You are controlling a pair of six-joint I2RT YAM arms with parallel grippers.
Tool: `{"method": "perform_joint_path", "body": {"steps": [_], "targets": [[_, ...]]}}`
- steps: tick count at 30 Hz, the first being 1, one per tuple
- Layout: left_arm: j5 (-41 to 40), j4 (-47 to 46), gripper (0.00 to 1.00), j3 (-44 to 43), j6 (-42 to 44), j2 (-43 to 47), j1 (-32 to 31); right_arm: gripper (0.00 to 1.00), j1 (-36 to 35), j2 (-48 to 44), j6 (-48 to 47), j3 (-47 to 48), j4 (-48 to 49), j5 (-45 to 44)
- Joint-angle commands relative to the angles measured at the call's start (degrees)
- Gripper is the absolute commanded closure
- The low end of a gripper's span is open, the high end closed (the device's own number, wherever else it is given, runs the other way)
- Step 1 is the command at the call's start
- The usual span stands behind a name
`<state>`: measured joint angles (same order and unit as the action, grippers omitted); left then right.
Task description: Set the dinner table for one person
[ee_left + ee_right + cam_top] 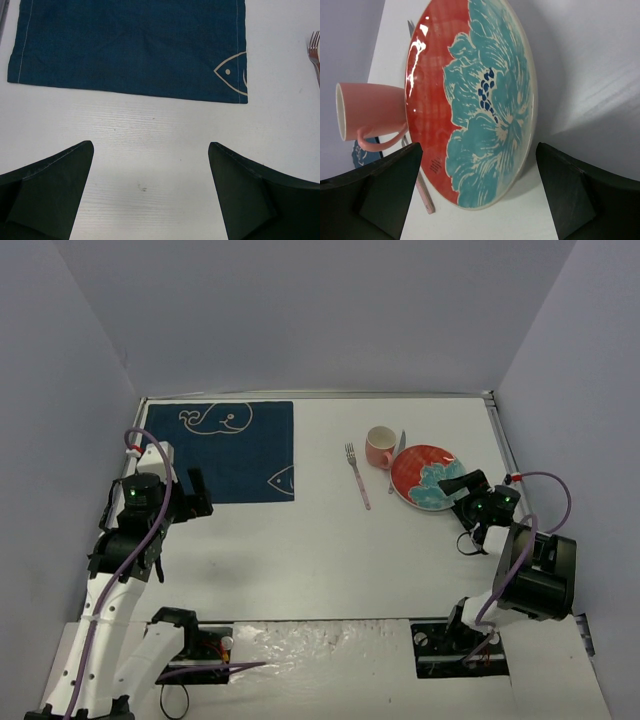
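Note:
The white dinner table (300, 550) holds a dark blue whale placemat (225, 450) at the back left. A fork with a pink handle (357, 475), a pink mug (379, 446), a knife (397, 447) and a red-and-teal plate (427, 477) lie at the back right. My left gripper (197, 490) is open and empty over bare table just in front of the placemat (130, 45). My right gripper (462, 487) is open at the plate's near right rim. In the right wrist view the plate (480, 100) lies between the fingers (385, 190), untouched.
Grey walls enclose the table on three sides. The mug (367, 112) touches the plate's far-left edge, the knife (410, 27) lies behind it, and the fork handle (426, 195) lies left of the plate. The fork's tines (314, 47) show at the left wrist view's right edge.

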<state>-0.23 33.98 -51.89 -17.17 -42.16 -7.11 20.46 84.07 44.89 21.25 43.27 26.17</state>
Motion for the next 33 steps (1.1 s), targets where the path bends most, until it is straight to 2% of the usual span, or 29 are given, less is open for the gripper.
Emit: {"method": "perform_joint_path", "body": {"steps": [1,11,17,18,21,23,27,30,33], "targets": [[-0.7,-2.7,0.03,-0.7,-0.1,-0.5,-0.1,0.04,0.6,6.5,1.5,-0.1,0.0,0.9],[-1.3,-2.4,0.03,-0.8,0.0,-1.7,-0.1,0.07,0.6,13.3,1.5,1.5,0.8,1.6],[-1.4,-2.4,0.03,-0.8,0.1,-2.0,-0.1,0.18,0.9,16.3,0.5,2.3,1.1,2.3],[-1.6,-2.4,0.03,-0.7,0.1,-2.1,-0.1,0.21,1.2,16.5,0.6,2.2,1.6,2.3],[-1.7,-2.4,0.03,-0.7,0.0,-2.4,-0.1,0.43,2.0,17.2,1.0,1.9,2.8,2.3],[-1.6,-2.3,0.03,-0.7,0.1,-2.5,-0.1,0.53,2.1,17.3,1.2,1.9,3.0,2.3],[-1.9,-2.4,0.03,-0.6,0.1,-2.4,-0.1,0.85,2.7,16.3,1.8,1.8,2.7,2.2],[-1.6,-2.4,0.03,-0.6,0.2,-2.5,-0.1,1.00,3.1,15.5,2.5,1.6,3.1,2.2],[-1.2,-2.7,0.03,-0.6,0.2,-2.5,-0.1,1.00,3.8,13.0,3.7,0.5,4.6,3.4]]}}
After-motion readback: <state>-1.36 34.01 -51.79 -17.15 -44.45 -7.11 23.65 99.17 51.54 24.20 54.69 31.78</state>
